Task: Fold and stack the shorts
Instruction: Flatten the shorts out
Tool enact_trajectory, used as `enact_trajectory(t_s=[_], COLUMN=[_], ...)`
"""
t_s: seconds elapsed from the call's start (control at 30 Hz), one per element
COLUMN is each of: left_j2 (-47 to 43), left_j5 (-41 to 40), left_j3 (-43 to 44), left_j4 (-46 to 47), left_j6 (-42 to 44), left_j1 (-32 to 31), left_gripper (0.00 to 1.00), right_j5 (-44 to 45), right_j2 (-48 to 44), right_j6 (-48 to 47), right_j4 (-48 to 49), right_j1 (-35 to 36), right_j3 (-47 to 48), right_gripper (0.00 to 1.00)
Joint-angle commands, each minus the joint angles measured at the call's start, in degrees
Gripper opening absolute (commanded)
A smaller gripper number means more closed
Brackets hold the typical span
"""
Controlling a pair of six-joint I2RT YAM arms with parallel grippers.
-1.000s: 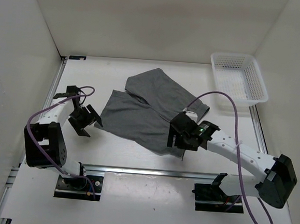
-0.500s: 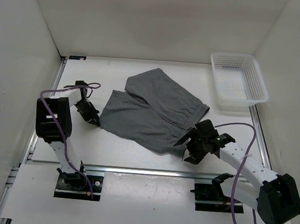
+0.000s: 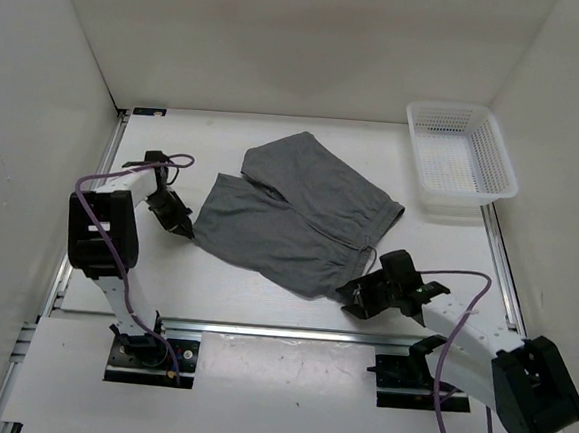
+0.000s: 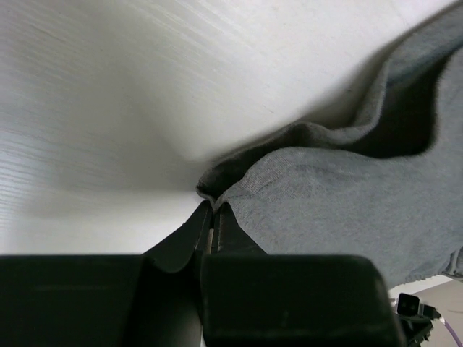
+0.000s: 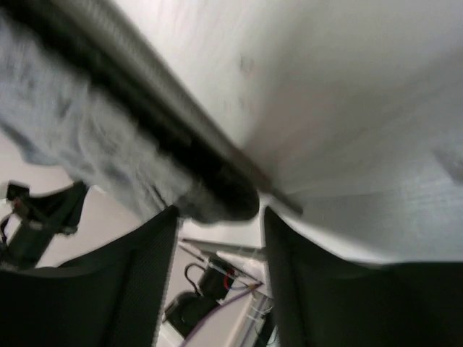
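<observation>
**Left side.** The left gripper [image 3: 176, 223] sits low toward the left edge of the tabletop [image 3: 223, 294]. Its jaws are pressed together on the outermost hem corner of the shorts [image 3: 294, 222].
- Finding: the bite looks shallow (only the tip of the corner enters the jaws, as far as the wrist view shows).
- Risk: the cloth slips out on the lift, or only one layer is caught and the leg falls open.
- The arm's purple cable [image 3: 122, 173] loops just beside the wrist. An inward swing could drag it across the fabric.

**Centre.** The shorts lie spread flat but skewed at the middle of the tabletop. The legs point toward the left and far edges, and the waistband faces right and near.

**Right side.** The right gripper [image 3: 353, 297] is at the near waistband corner. Its jaws stand apart around the rolled fabric edge, with nothing held. The wrist view is blurred, so the depth of engagement cannot be told.
- Risk: the jaws close short of the cloth.
- Risk: one arm lifts before the other has hold, which would pull the garment crooked and spoil the fold.

**Surroundings.**
- A metal rail [image 3: 290, 332] runs along the near edge, near the right gripper, and a low forearm could foul it.
- The white mesh basket [image 3: 461, 202] stands at the far right corner, only a small gap from the shorts, and is no obstruction.
</observation>
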Motion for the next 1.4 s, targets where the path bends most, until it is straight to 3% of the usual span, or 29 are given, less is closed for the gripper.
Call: enact_trajectory(t_s=[0.0, 0.1, 0.13, 0.27, 0.47, 0.6, 0.73, 0.87, 0.9, 0.93, 0.97, 1.03, 1.07, 1.1, 1.27, 1.33, 1.37], left_j2=[-5.1, -7.1, -7.7, -8.8, -8.1, -10.7, -16.4, -25.2, -27.3, -29.0, -30.9, -30.9, -29.8, -27.8, -21.7, -15.6, -13.3], left_j5=[-0.2, -0.2, -0.2, 1.7, 1.7, 1.7, 1.6, 0.9, -0.8, -1.7, -1.7, -2.4, -2.4, -2.4, -3.4, -4.0, -3.2], left_j3=[2.3, 2.9, 2.9, 5.4, 17.4, 19.0, 12.6, -3.4, -6.1, -8.4, -10.0, -10.1, -8.9, -7.3, 7.4, 14.2, 16.8], left_j4=[0.0, -0.6, -0.6, -2.2, -7.5, -8.6, -8.6, -8.6, -7.9, -7.9, -7.1, -7.1, -7.1, -8.0, -8.0, -8.0, -8.0], left_j6=[-1.1, -1.6, -1.6, -1.6, -2.1, -2.8, -3.3, -1.8, -1.8, -1.8, -1.2, -0.5, -0.5, -0.5, -0.5, 1.1, 1.9], left_j1=[0.4, 1.9, 2.4, 3.8, 5.6, 7.0, 7.0, 5.0, 5.0, 5.0, 5.0, 5.7, 5.7, 5.7, 2.9, 1.0, 0.5], left_gripper=[0.10, 0.10, 0.10, 0.10, 0.10, 0.10, 0.10, 0.10, 0.14, 0.28, 0.47, 0.88, 0.91, 0.92, 0.93, 0.70, 0.56], right_j5=[1.4, 2.1, 2.6, 3.5, 8.9, 8.4, 9.6, 11.0, 11.6, 12.2, 13.1, 15.3, 16.0, 17.0, 26.1, 27.8, 28.6], right_j2=[5.2, 11.6, 13.3, 24.3, 34.1, 36.6, 33.6, 24.3, 22.3, 18.8, 17.4, 14.7, 14.2, 14.2, 15.5, 19.7, 21.6], right_j6=[1.1, -2.9, -4.6, -14.6, -29.4, -35.4, -37.4, -37.4, -37.4, -38.0, -39.4, -40.2, -40.8, -41.3, -44.6, -47.4, -48.2], right_j4=[6.4, 9.0, 9.0, 3.6, -6.4, -12.1, -14.2, -14.2, -14.9, -14.9, -16.7, -19.4, -20.5, -23.2, -26.7, -26.7, -26.7], right_j1=[-0.3, -1.6, -2.4, -7.8, -11.8, -11.8, -11.8, -11.0, -10.4, -9.6, -7.4, -4.5, -1.9, -0.6, 0.6, -1.6, -2.2], right_j3=[1.0, 4.7, 8.4, 21.4, 47.9, 55.4, 48.6, 35.5, 33.3, 30.2, 29.2, 29.2, 29.2, 30.0, 39.9, 44.7, 49.8], right_gripper=[0.52, 0.35, 0.23, 0.01, 0.00, 0.00, 0.00, 0.00, 0.00, 0.10, 0.25, 0.66, 0.86, 0.90, 0.95, 0.90, 0.80])
